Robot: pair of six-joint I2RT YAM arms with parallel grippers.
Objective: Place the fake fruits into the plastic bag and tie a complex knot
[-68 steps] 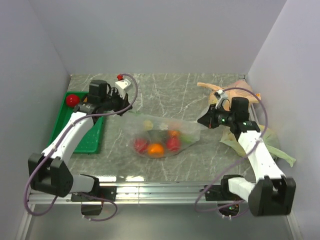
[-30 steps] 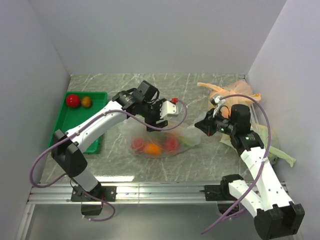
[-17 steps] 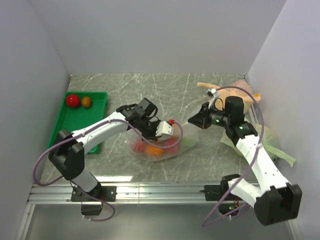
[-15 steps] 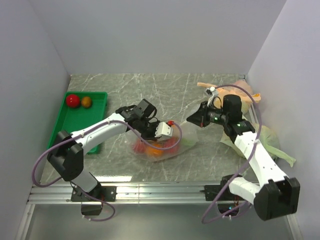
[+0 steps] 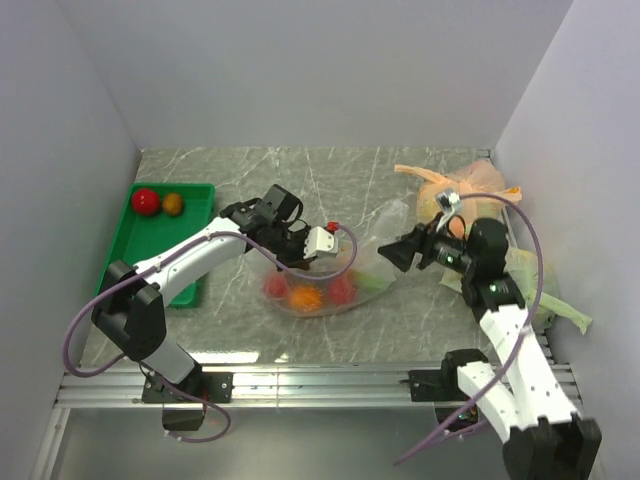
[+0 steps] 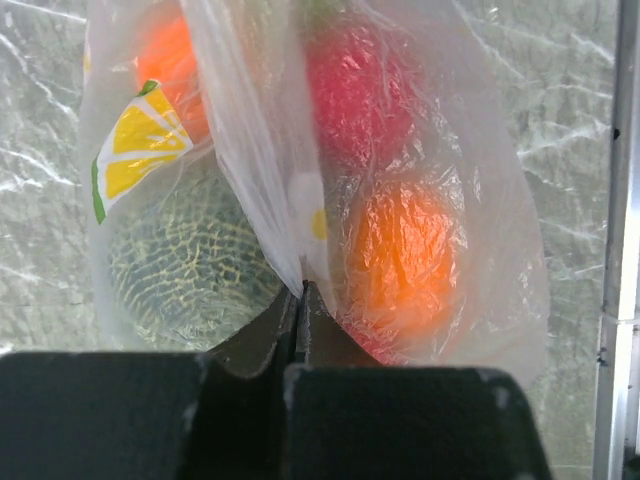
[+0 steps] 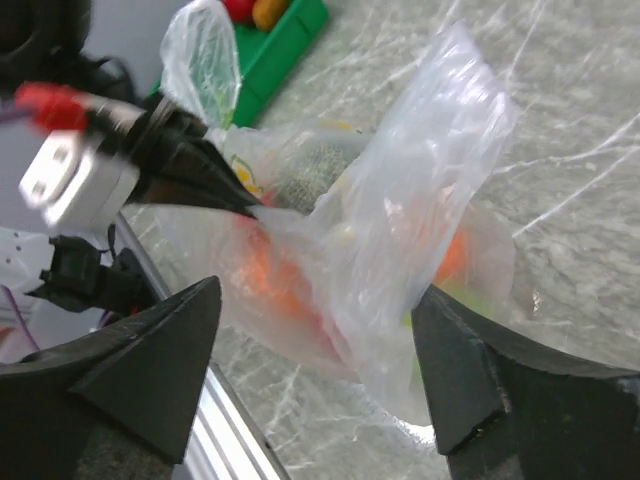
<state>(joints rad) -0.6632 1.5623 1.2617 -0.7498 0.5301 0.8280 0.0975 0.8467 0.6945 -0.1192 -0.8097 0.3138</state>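
The clear plastic bag point(image 5: 365, 262) lies mid-table with fake fruits inside: two red balls point(image 5: 343, 290), an orange one point(image 5: 305, 297) and a dull green netted piece point(image 6: 185, 270). My left gripper point(image 6: 303, 290) is shut on a fold of the bag's film at its left side, also seen in the top view point(image 5: 298, 262). My right gripper point(image 5: 395, 250) hovers just right of the bag, jaws wide open. In the right wrist view point(image 7: 315, 340) a loose upright flap of the bag point(image 7: 430, 170) stands ahead between the fingers, untouched. A red fruit point(image 5: 146, 200) and an orange fruit point(image 5: 173, 203) sit in the tray.
A green tray point(image 5: 150, 255) lies at the left. An orange-tinted bag point(image 5: 465, 185) lies at the back right and a pale green bag point(image 5: 548, 290) along the right wall. The rail point(image 5: 320, 380) runs along the near edge.
The left gripper came down from above the bag and shut on its film. The right gripper opened, let go of the bag's right side and rose a little.
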